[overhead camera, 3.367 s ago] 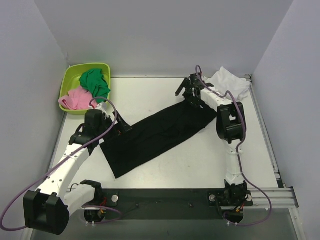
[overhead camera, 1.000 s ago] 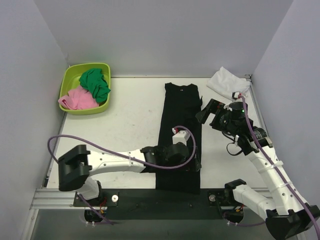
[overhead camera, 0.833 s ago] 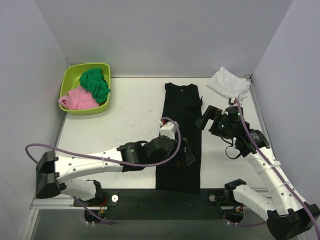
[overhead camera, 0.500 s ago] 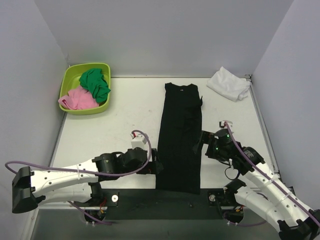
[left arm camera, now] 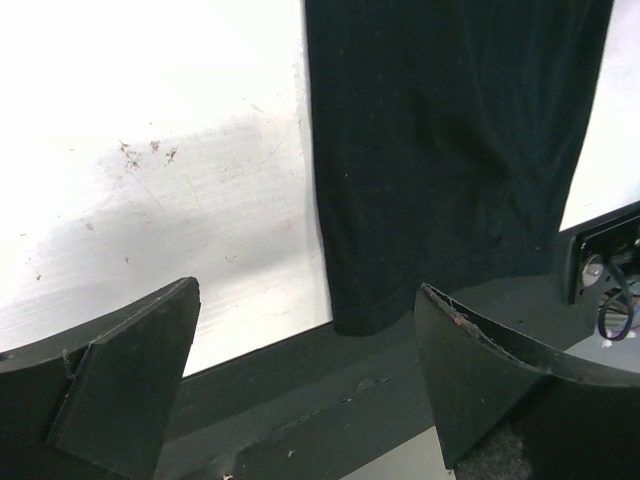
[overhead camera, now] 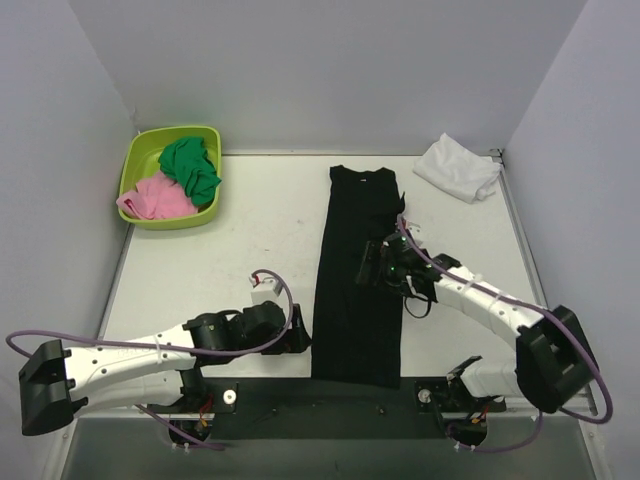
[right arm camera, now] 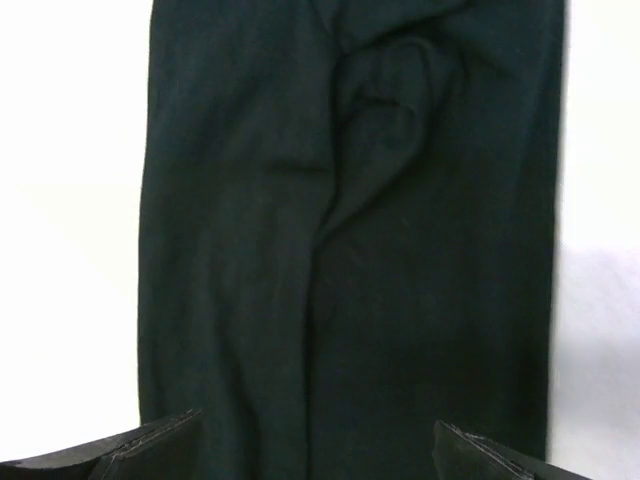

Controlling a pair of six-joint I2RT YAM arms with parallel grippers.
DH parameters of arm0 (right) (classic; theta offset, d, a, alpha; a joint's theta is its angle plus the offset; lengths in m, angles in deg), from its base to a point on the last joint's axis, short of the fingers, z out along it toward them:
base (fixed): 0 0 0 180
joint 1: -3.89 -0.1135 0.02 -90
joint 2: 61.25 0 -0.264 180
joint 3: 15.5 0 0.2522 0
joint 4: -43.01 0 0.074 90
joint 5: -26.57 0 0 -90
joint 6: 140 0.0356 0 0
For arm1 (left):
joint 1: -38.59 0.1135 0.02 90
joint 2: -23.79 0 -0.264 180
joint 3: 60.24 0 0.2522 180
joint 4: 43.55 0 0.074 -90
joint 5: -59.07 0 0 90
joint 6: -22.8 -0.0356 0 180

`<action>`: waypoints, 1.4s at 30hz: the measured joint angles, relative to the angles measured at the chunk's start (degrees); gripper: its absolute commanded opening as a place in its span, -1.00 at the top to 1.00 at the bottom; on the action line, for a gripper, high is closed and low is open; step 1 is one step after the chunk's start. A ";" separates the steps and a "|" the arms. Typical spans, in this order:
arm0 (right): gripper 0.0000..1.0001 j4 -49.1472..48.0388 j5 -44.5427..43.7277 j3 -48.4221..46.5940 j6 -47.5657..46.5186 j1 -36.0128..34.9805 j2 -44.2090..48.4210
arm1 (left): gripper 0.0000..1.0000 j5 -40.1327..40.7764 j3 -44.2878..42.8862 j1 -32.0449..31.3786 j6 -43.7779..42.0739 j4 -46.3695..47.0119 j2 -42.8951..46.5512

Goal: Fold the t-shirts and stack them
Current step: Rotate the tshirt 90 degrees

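Note:
The black t-shirt [overhead camera: 358, 290] lies flat as a long narrow strip from the table's back to the dark front rail, its near end overhanging the rail. My left gripper [overhead camera: 301, 336] is open, low beside the strip's near left edge; the left wrist view shows the shirt's near left corner [left arm camera: 440, 170] ahead of its empty open gripper [left arm camera: 308, 385]. My right gripper [overhead camera: 379, 266] hovers open over the strip's right middle. In the right wrist view, wrinkled black cloth [right arm camera: 340, 250] lies beyond that empty, open gripper [right arm camera: 320, 455]. The white t-shirt [overhead camera: 459, 167] lies folded at the back right corner.
A lime-green tub [overhead camera: 139, 153] with green and pink cloths stands at the back left. The dark front rail [left arm camera: 300, 400] runs along the near edge under the left gripper. White walls close in the table on three sides.
The left arm has drawn back off the black shirt to its near left side. The right arm has swung from the right side onto the strip's middle. Both grippers stay open.

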 measured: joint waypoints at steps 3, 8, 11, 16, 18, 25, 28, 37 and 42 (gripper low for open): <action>-1.00 -3.48 0.15 -4.42 -0.02 0.00 -7.28 | -0.95 -0.50 0.00 1.53 -0.28 -0.04 1.64; -1.00 -6.86 0.48 -10.05 -0.17 0.00 -14.40 | -0.95 -1.55 0.42 4.20 -1.36 0.00 4.42; -1.00 -7.28 0.46 -13.07 -0.46 0.00 -17.86 | -0.95 -2.64 1.38 6.34 -2.05 -0.09 5.29; -1.00 -7.76 0.57 -17.33 -1.25 0.00 -24.39 | -0.95 -4.39 1.99 9.16 -3.45 -0.22 5.68; -1.00 -7.96 0.55 -18.23 -1.38 0.00 -26.53 | -0.95 -5.16 1.99 10.01 -4.04 -0.22 5.79; -1.00 -8.55 1.11 -20.41 -1.51 0.00 -31.30 | -0.95 -7.13 1.99 12.96 -6.27 -0.22 5.81; -1.00 -8.92 1.60 -21.81 -1.62 0.00 -32.50 | -0.95 -7.96 1.99 14.29 -6.99 -0.22 5.92; -1.00 -7.54 2.47 -30.84 -3.65 0.00 -39.60 | -0.95 -10.75 1.99 18.80 -9.18 -0.17 6.69; -1.00 -4.98 3.39 -38.14 -5.42 0.00 -44.50 | -0.95 -12.15 1.99 20.72 -10.32 -0.02 6.49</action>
